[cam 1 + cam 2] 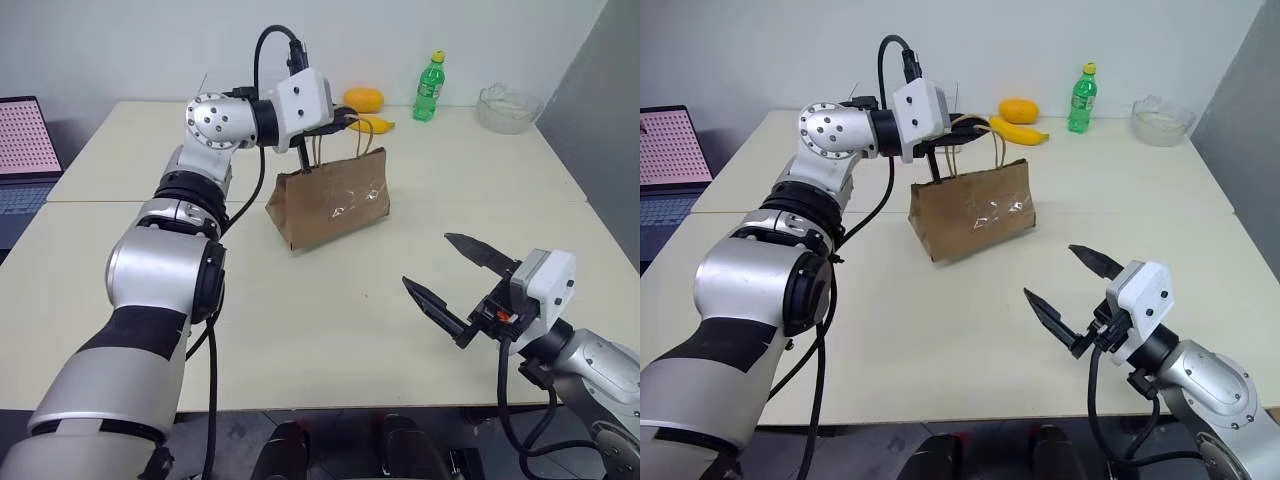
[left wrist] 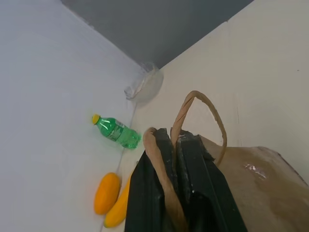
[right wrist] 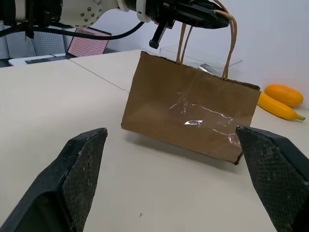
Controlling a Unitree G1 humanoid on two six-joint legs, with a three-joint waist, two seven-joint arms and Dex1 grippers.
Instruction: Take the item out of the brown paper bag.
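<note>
The left gripper [image 1: 975, 124] is clamped shut on the handles [image 3: 227, 46] of the bag [image 1: 330, 205], probably to steady it upright and keep its mouth reachable; the bag looks tipped, one bottom edge off the table [image 1: 300, 320]. The right gripper [image 1: 462, 283] hangs near it, fingers spread wide and empty. The item is unseen, presumably inside the bag.

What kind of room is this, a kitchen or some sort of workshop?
Probably a lab or office set up for testing, not a kitchen: plain pale tables pushed together against a bare wall, an open laptop at one side, and a few props like a green bottle.
</note>
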